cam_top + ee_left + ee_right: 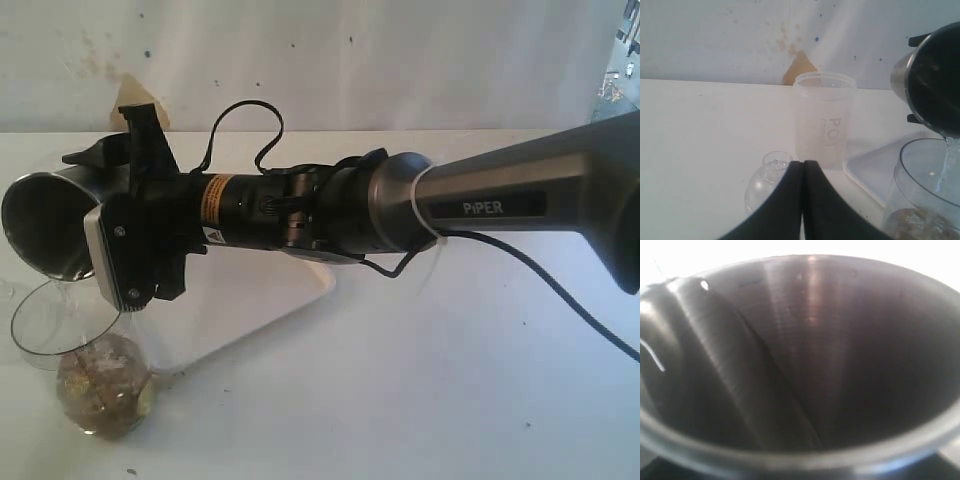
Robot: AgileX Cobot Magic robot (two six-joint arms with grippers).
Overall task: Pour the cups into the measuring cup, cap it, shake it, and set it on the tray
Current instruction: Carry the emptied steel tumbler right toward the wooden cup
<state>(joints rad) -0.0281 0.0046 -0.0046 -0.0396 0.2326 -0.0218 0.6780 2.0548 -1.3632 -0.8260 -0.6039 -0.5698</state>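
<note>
Exterior view had the clear plastic measuring cup (100, 390) standing on the table just beside the flat white tray (270, 315), under the lip of the tipped stainless-steel tumbler (45, 225), which the right gripper (100, 205) clamped; water (945, 170) ran in. To my eye the lip wanted holding over the mouth's middle, tilting slowly. The left gripper (803, 200) was closed on nothing. I counted one tumbler, one measuring cup, one tray, one frosted plastic cup (824, 120) and one clear domed piece (767, 182); no wooden cup showed.

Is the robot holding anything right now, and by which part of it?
The right gripper clasps the steel tumbler around its body, tipped over the measuring cup. The left gripper is shut on nothing.
</note>
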